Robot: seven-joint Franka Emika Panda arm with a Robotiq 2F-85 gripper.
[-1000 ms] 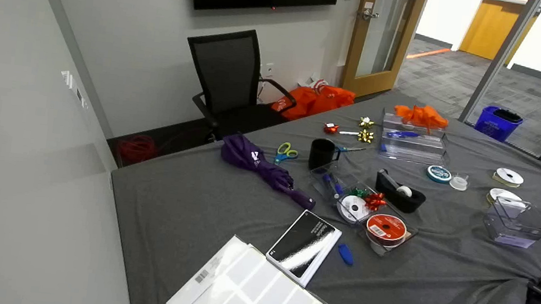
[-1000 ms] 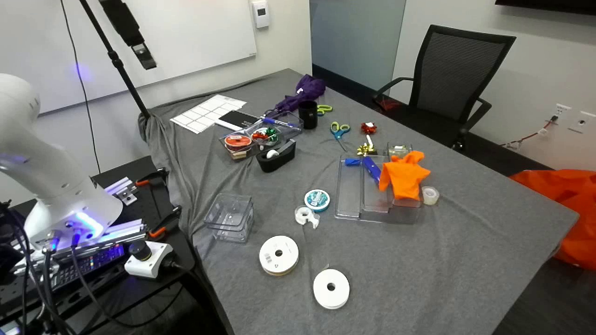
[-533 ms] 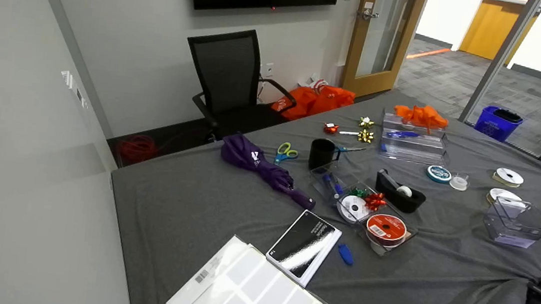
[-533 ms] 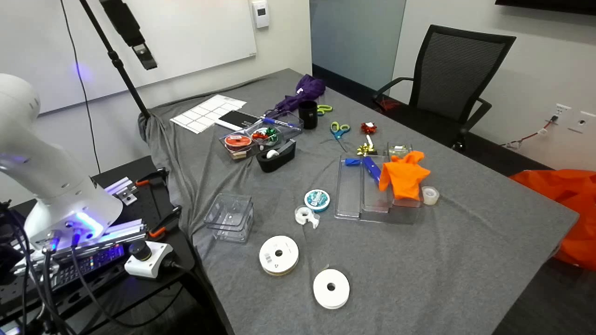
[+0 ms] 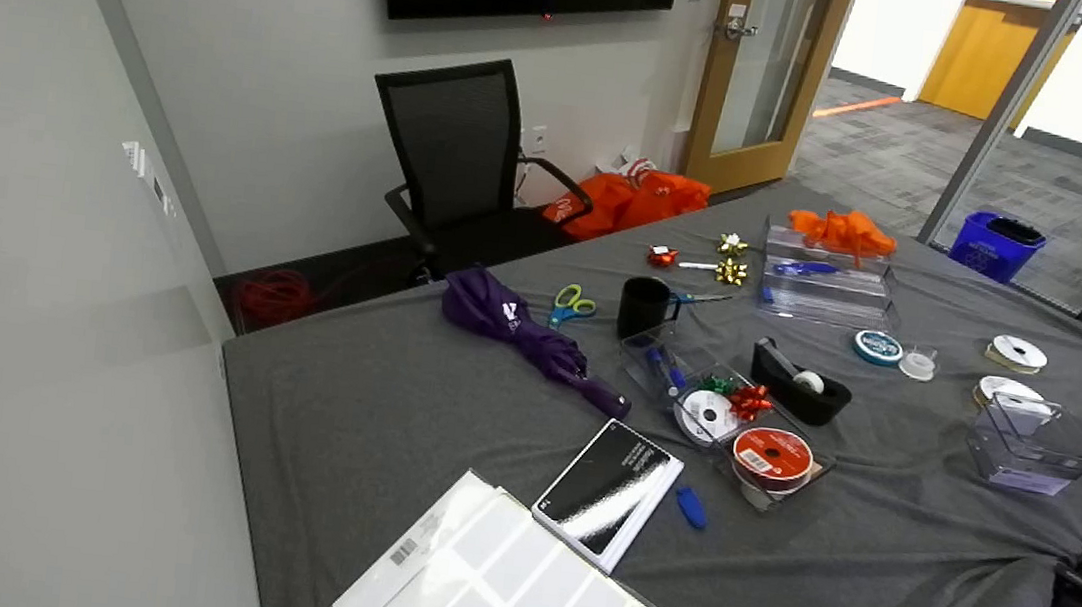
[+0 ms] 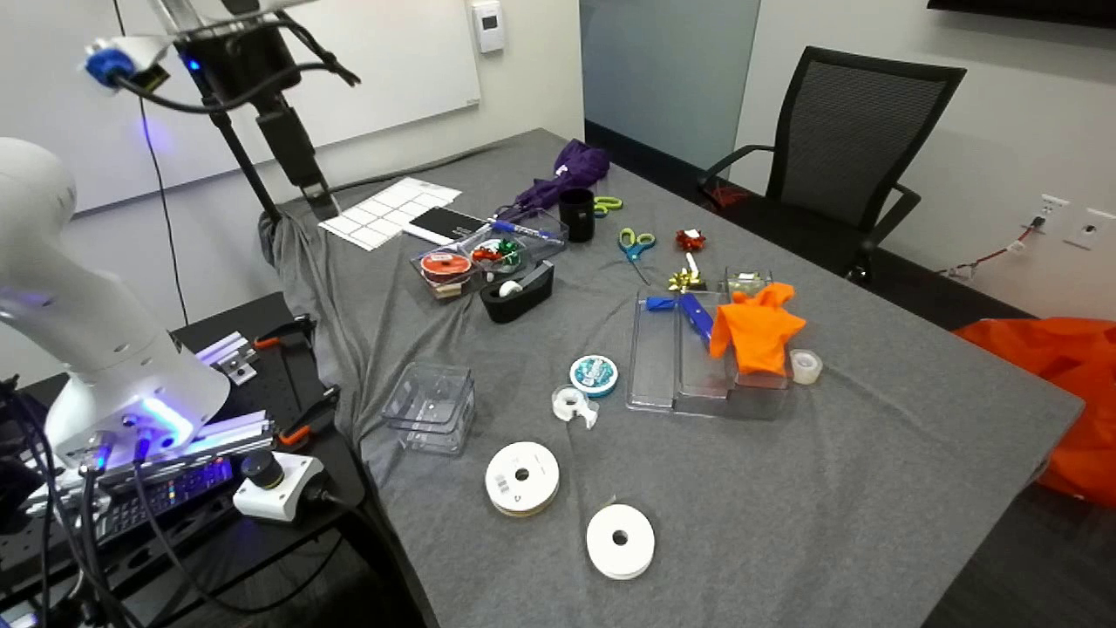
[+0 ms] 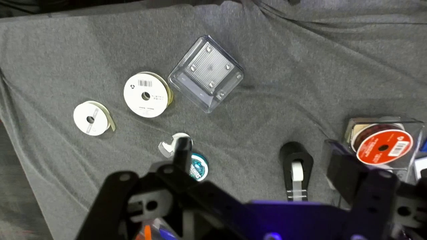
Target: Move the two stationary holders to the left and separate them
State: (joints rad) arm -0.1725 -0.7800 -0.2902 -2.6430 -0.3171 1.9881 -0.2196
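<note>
The two stationary holders (image 6: 432, 408) are small clear plastic boxes. They appear stacked one on the other on the grey cloth near the robot-side edge. They also show in an exterior view (image 5: 1031, 458) at the right and in the wrist view (image 7: 207, 71) at the upper middle, seen from above. My gripper (image 6: 323, 204) is in the air near the whiteboard, well above and away from the holders. In the wrist view my gripper (image 7: 258, 143) has its fingers wide apart with nothing between them, and the holders lie beyond its tips.
White ribbon spools (image 7: 145, 95) lie beside the holders. A tape piece (image 6: 573, 405), a teal round tin (image 6: 594, 376) and a black tape dispenser (image 6: 518, 295) are near. A clear tray (image 6: 654, 366) holds an orange cloth (image 6: 757, 327). Another clear tray (image 6: 558, 225) holds ribbons and markers.
My gripper and wrist have come down in an exterior view, lower and slightly right, with more of the wrist showing. The holders and other table objects have not moved.
</note>
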